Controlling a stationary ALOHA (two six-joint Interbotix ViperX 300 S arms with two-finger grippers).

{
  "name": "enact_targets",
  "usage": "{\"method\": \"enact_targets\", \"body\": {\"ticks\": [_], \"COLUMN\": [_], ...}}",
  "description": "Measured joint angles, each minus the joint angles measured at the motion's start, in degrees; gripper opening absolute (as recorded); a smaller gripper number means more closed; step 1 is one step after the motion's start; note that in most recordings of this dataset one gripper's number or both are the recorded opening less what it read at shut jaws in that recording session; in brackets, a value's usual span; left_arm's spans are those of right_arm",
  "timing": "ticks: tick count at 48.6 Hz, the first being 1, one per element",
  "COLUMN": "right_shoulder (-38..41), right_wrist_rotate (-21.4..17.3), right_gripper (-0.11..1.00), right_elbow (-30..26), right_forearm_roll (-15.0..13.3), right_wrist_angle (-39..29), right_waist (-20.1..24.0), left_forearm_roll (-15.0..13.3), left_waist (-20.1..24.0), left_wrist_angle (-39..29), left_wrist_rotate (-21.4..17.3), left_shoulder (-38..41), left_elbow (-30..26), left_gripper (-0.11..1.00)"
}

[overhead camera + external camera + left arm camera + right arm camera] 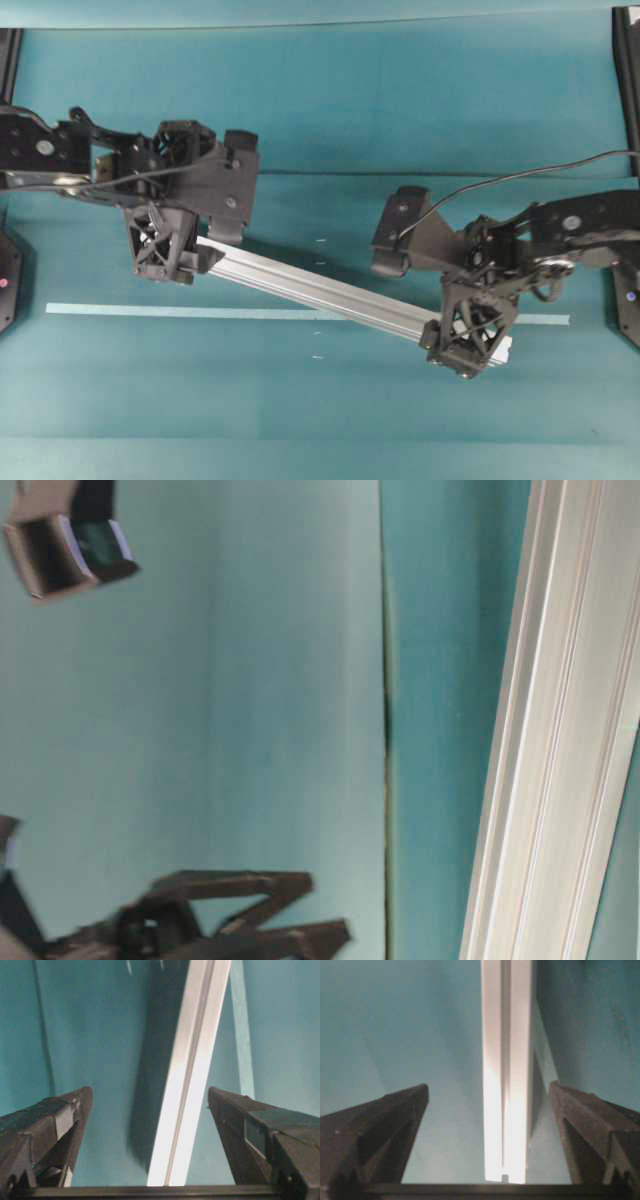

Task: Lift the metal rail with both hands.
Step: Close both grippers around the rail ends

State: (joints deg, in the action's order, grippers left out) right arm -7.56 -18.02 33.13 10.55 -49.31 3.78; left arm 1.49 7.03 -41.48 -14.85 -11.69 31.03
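Note:
The metal rail is a long silver grooved bar lying slantwise on the teal table, from upper left to lower right. My left gripper stands over its left end and my right gripper over its right end. In the left wrist view the rail runs up between the black fingers of the left gripper, with a gap on both sides. The right wrist view shows the same: the rail lies centred in the open right gripper, touching neither finger. Both grippers are open and hold nothing.
A thin pale tape strip crosses the table under the rail. Black stands sit at the left edge and right edge. The table-level view shows the rail close up and lattice fingers low at the left.

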Motion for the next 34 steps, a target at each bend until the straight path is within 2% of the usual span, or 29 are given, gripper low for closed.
{"method": "enact_targets", "body": {"ticks": [24,34], "right_shoulder": [4.22,5.27], "right_wrist_rotate": [-0.44,-0.44], "right_gripper": [1.0,1.0], "right_elbow": [-0.18,-0.18], "right_forearm_roll": [-0.88,-0.88], "right_wrist_angle": [0.62,2.55], "right_waist": [0.09,0.44], "left_forearm_roll": [0.0,0.0], "left_waist": [-0.09,-0.97], "left_wrist_angle": [1.58,2.02], "left_wrist_rotate": [0.97,1.23], "left_shoulder": [3.25,4.39], "left_elbow": [3.96,3.96], "left_gripper": [0.97,0.97]}}
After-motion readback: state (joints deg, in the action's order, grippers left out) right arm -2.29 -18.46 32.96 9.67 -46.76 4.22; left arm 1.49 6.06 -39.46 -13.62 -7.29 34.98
